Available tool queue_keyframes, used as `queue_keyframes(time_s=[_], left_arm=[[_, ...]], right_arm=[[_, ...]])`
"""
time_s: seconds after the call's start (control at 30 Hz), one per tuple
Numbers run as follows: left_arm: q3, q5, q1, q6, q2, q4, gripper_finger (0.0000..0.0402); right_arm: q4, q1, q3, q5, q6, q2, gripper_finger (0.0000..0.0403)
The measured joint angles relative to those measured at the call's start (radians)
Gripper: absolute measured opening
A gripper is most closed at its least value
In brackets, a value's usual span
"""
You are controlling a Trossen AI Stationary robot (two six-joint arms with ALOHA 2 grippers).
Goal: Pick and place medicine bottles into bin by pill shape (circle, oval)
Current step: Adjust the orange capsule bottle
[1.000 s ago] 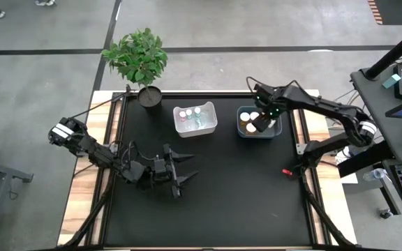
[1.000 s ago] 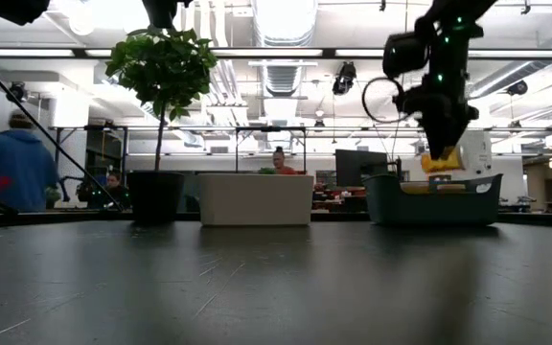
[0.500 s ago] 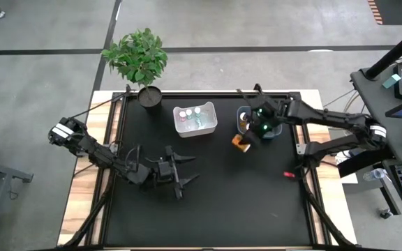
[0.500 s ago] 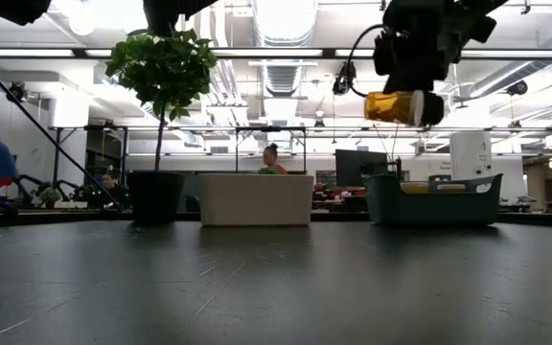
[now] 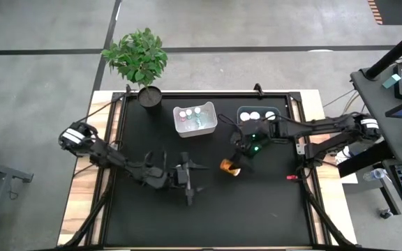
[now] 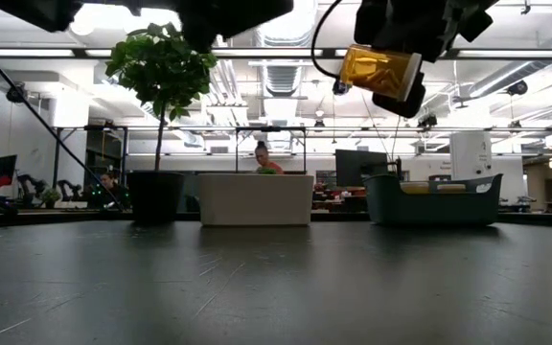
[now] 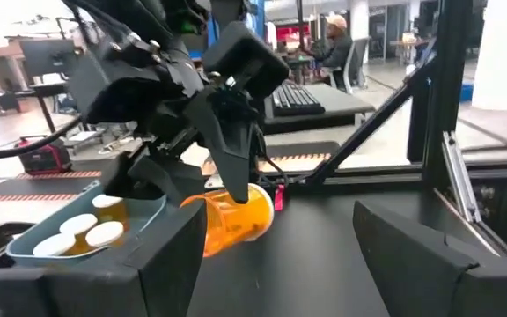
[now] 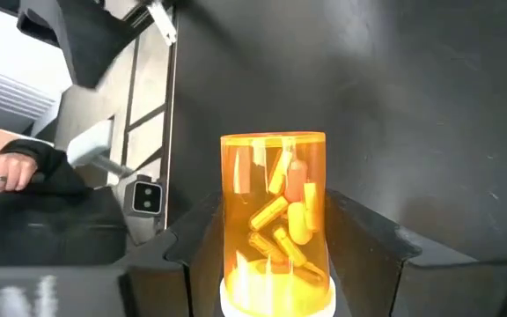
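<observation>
My right gripper point(image 5: 234, 162) is shut on an amber medicine bottle point(image 5: 229, 167) with oval pills inside, high above the table's middle; the bottle also shows in the low view point(image 6: 379, 73), the left wrist view point(image 7: 232, 220) and the right wrist view point(image 8: 275, 220). My left gripper point(image 5: 194, 183) is open and empty, a little to the left of the bottle, its fingers pointing toward it. A blue bin point(image 5: 258, 116) at the far right holds white-capped bottles point(image 7: 86, 231). A white bin point(image 5: 195, 118) holds several small bottles. My right gripper pinches the amber bottle between its two fingers point(image 8: 192, 242) near the white cap end point(image 8: 275, 295). The bottle's amber base point(image 8: 274, 141) sticks out past the fingertips. The bottle is lifted clear of the table, lying tilted.
A potted plant point(image 5: 139, 61) stands at the table's far left corner. A small red object point(image 5: 289, 177) lies near the right edge. People sit and stand in the room beyond the table point(image 6: 268, 158).
My right gripper has lifted the amber bottle out of the blue bin and carried it toward the table's middle and near side, tipping it from upright to lying. My left gripper has moved right, toward the bottle.
</observation>
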Motion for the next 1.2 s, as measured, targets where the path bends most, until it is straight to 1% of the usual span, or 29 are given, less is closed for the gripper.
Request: queue_keyframes(time_s=[0.13,0.23,0.4,0.5,0.63,0.83,0.9,1.0,1.07,1.2], left_arm=[[0.034,0.049,0.035,-0.001,0.037,-0.029,0.0270],[0.040,0.077,0.064,-0.001,0.064,-0.040,0.0270],[0.049,0.167,0.116,-0.021,0.106,-0.038,0.0270],[0.059,0.233,0.148,-0.053,0.137,-0.040,0.0270],[0.077,0.301,0.160,-0.053,0.172,-0.027,0.0270],[0.105,0.312,0.177,-0.053,0.200,-0.005,0.0270],[0.110,0.333,0.181,-0.053,0.206,-0.006,0.0270],[0.111,0.342,0.180,-0.053,0.214,-0.003,0.0268],[0.107,0.347,0.179,-0.053,0.214,-0.011,0.0261],[0.107,0.346,0.180,-0.053,0.217,-0.006,0.0233]], right_arm=[[0.011,0.017,0.001,-0.001,0.000,0.023,0.0171],[0.011,0.024,0.001,-0.030,0.000,0.043,0.0171],[0.050,0.043,0.001,-0.052,0.000,0.071,0.0171],[0.091,0.044,0.001,-0.086,0.010,0.084,0.0171],[0.114,0.044,0.001,-0.096,0.015,0.093,0.0171],[0.124,0.043,0.001,-0.094,0.015,0.120,0.0171],[0.128,0.043,0.000,-0.094,0.015,0.132,0.0171],[0.136,0.043,0.000,-0.123,0.015,0.138,0.0171],[0.146,0.043,0.000,-0.127,0.015,0.139,0.0171],[0.168,0.043,0.000,-0.127,0.015,0.134,0.0171]])
